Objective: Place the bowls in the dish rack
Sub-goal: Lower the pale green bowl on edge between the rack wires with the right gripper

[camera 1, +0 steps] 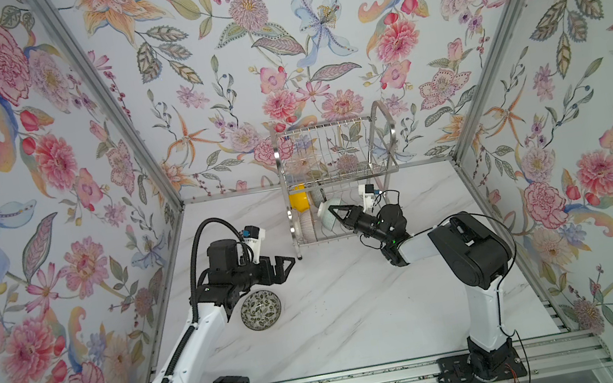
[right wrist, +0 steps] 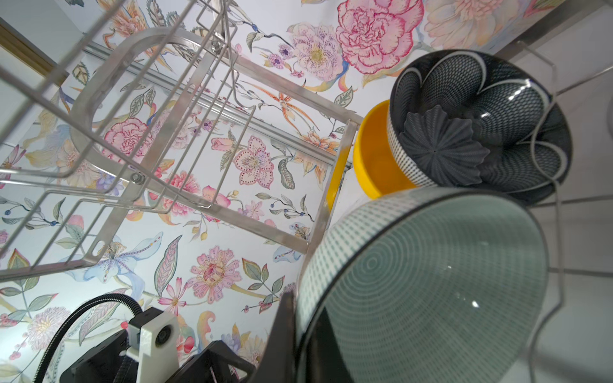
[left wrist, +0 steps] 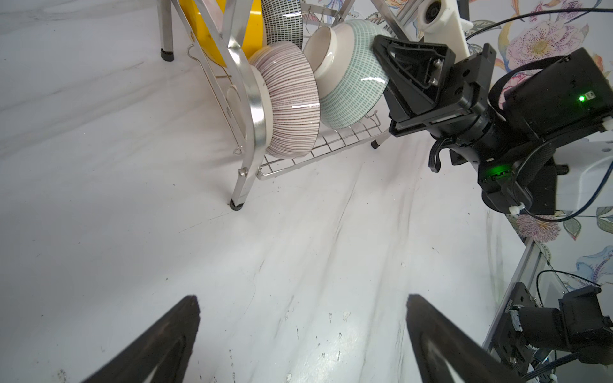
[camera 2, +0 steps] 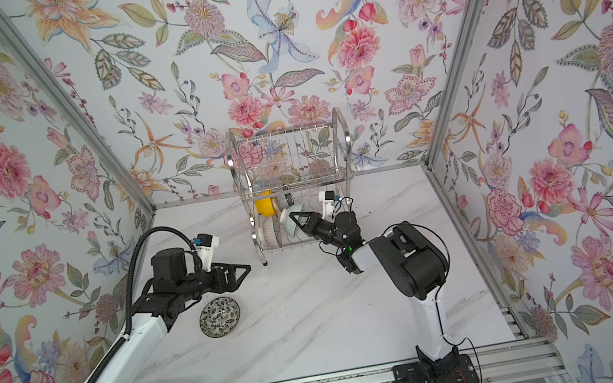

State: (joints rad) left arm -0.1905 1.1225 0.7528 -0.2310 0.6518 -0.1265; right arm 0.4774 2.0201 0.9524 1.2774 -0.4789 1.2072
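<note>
We look down on a white marble-patterned tabletop (camera 1: 358,310) enclosed by floral wallpaper (camera 1: 38,161). At the far side stands the two-tier steel wire dish rack (camera 1: 387,132) (camera 2: 344,139).

Four bowls stand on edge in the rack's lower tier. The yellow bowl (camera 1: 297,199) (right wrist: 371,159) is at the far left. The navy bowl (camera 2: 284,201) (right wrist: 497,126), with its petal pattern, is just beside the yellow one. Nearer to us, the pink ribbed bowl (camera 1: 306,226) (left wrist: 288,102) leans against the rack's left side frame. The pale green bowl (camera 1: 326,214) (left wrist: 348,76) tilts just beside it.

The right gripper (camera 1: 335,211) (right wrist: 298,331) reaches into the lower tier. Its jaws are pressed together on the pale green bowl's rim. In the right wrist view we see one finger outside the wall and one inside.

The white speckled bowl (camera 1: 260,310) (camera 2: 219,316) sits upright on the tabletop, well apart from the rack and partly under the left arm.

The left gripper (camera 1: 292,261) (left wrist: 302,298) hovers between that bowl and the rack's near left leg. Its jaws are spread wide, with only bare tabletop between them.
</note>
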